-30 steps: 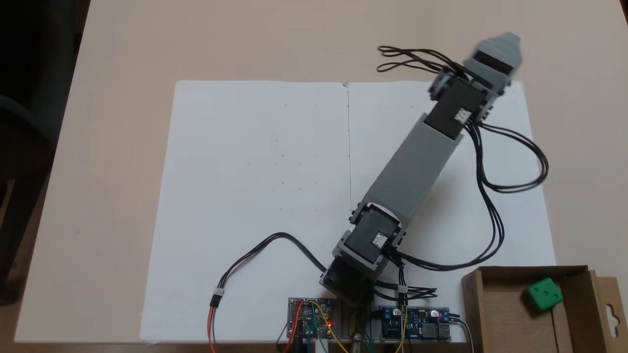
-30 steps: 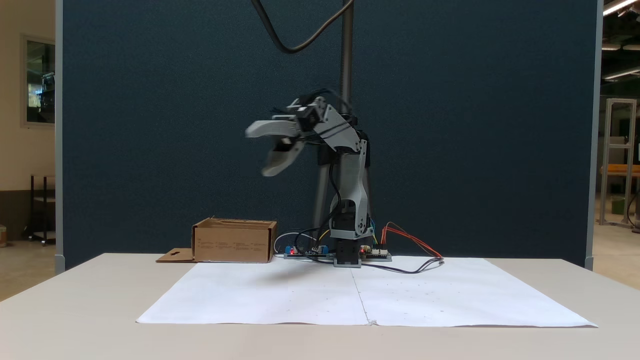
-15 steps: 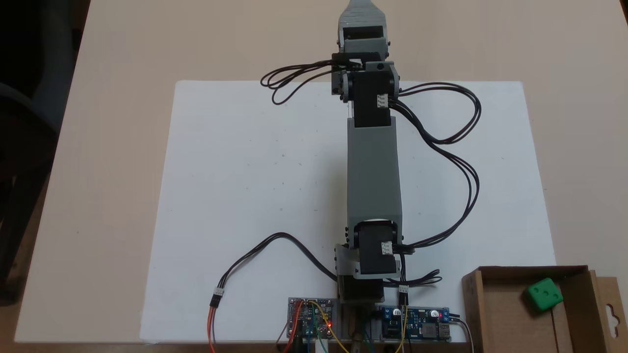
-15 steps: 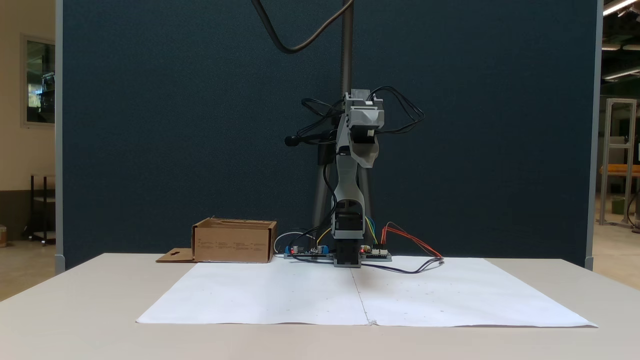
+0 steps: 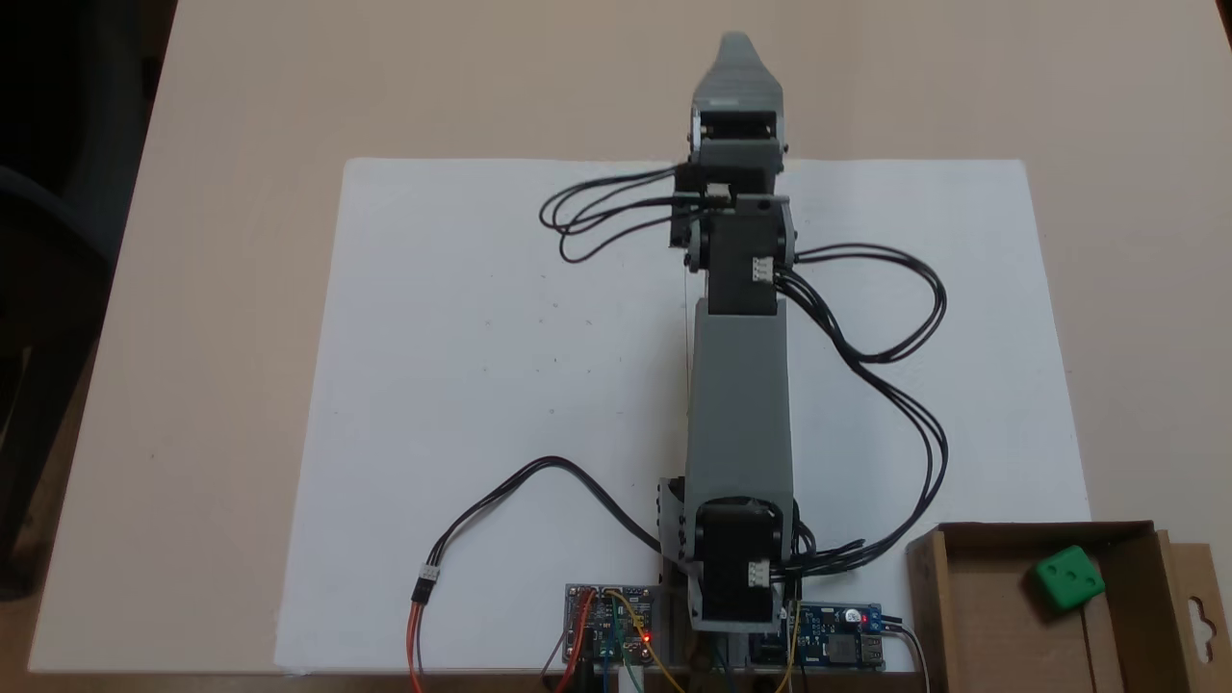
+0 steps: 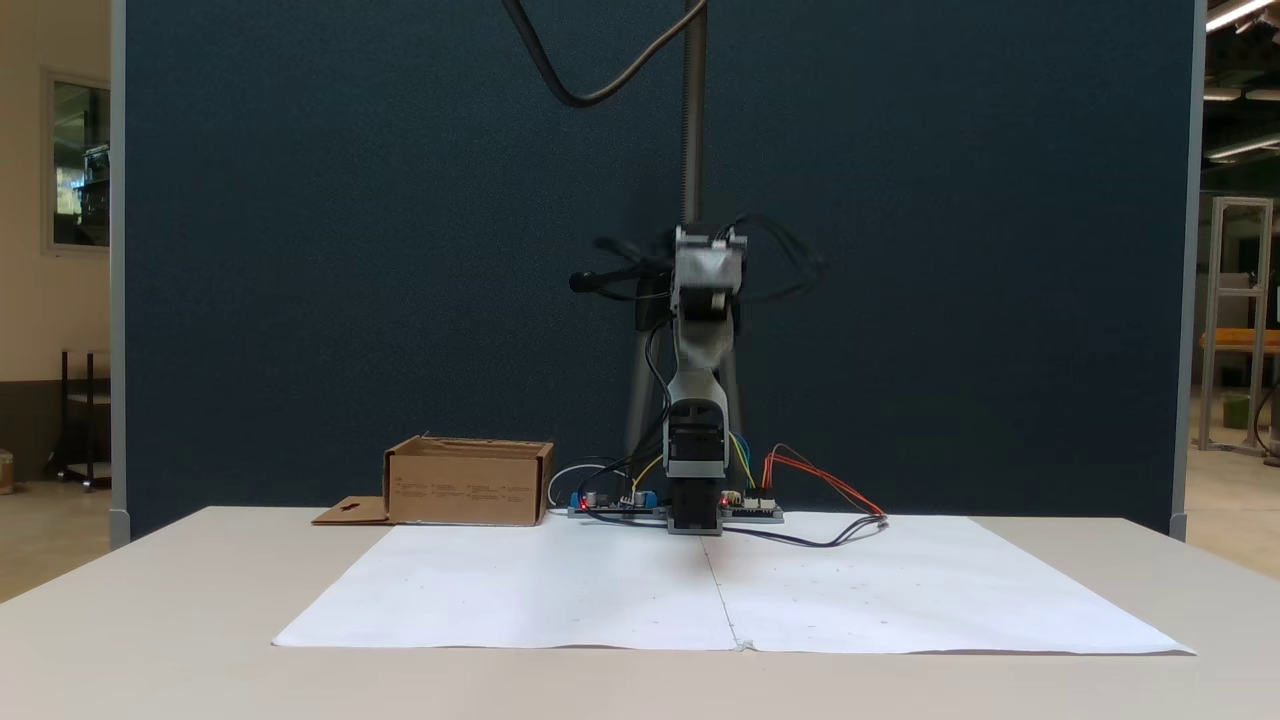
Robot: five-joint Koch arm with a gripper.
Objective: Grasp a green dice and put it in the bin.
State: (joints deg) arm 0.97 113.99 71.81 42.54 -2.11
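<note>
The table [image 5: 221,115] carries white paper [image 5: 481,366], and the arm [image 5: 739,404] stretches straight out over it, high above the surface. At the lower right of the top-down fixed view sits the bin [image 5: 929,606], with the green dice [image 5: 1068,577] already inside it, so the task looks done. The gripper [image 5: 736,48] is well apart from both, its fingers overlapping, so their spread cannot be told.
</note>
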